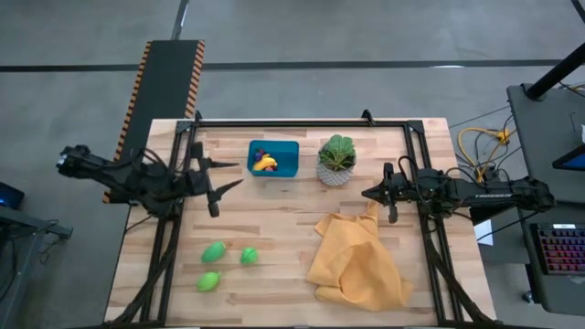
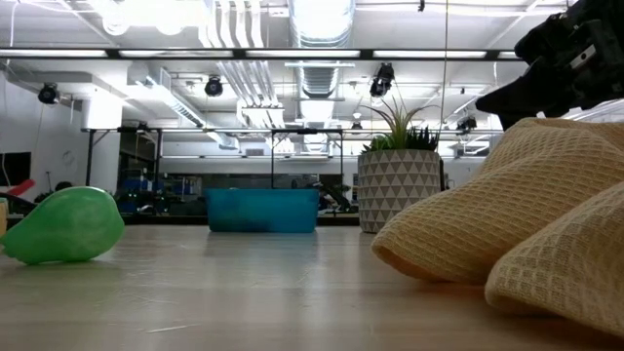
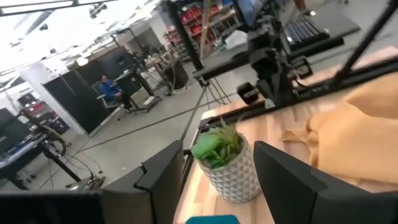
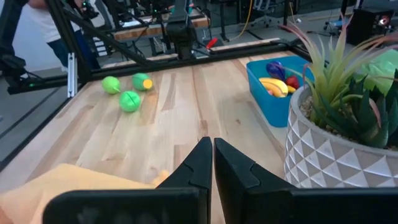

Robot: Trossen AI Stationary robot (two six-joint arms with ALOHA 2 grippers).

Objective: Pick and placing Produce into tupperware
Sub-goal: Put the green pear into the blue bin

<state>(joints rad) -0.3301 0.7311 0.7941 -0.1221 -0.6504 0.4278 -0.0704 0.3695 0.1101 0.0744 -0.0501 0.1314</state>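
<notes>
The left tool [image 1: 222,179], spread and empty, hung beside the tupperware [image 1: 273,158]; three green pieces [image 1: 214,251] might roll when nudged. The right tool [image 1: 369,193] was pressed together.

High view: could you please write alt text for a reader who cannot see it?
Two robot arms hang over a wooden table; the left gripper has open fingers beside a blue tupperware holding a banana, and the right gripper is shut. Three green produce pieces lie apart from a yellow cloth and a potted plant.

High view straight down; low view level across table; both share tupperware [image 1: 273,159], plant [image 2: 399,175].
</notes>
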